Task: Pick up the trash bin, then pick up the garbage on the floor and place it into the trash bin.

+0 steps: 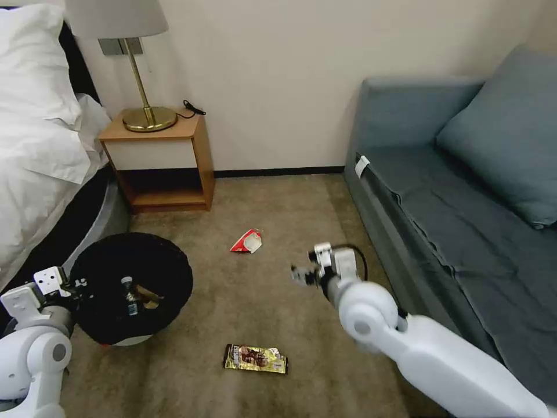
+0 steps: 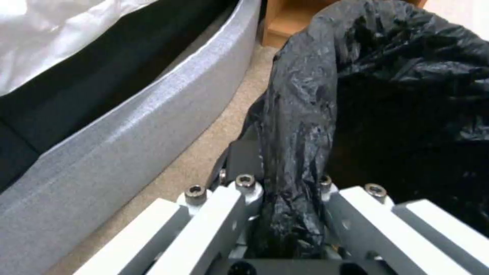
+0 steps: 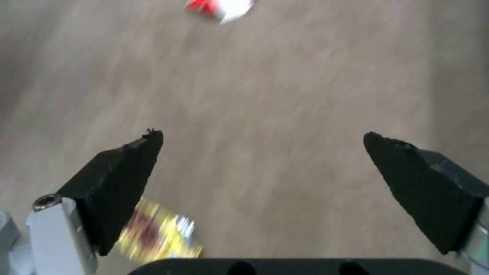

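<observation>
The trash bin (image 1: 130, 290), white with a black bag liner (image 2: 316, 114), hangs at the left with my left gripper (image 1: 78, 285) shut on its bagged rim. Inside it lie a small clear bottle (image 1: 129, 296) and a tan-brown scrap (image 1: 149, 297). On the carpet lie a gold-brown snack wrapper (image 1: 255, 358) (image 3: 160, 235) near me and a red-and-white packet (image 1: 247, 241) (image 3: 220, 7) farther off. My right gripper (image 1: 301, 274) (image 3: 262, 152) hovers open above the carpet between the two, nothing between its fingers.
The bed (image 1: 40, 145) with a grey base (image 2: 127, 126) borders the left, close to the bin. A wooden nightstand (image 1: 162, 162) with a lamp stands at the back wall. A blue-grey sofa (image 1: 464, 203) runs along the right, near my right arm.
</observation>
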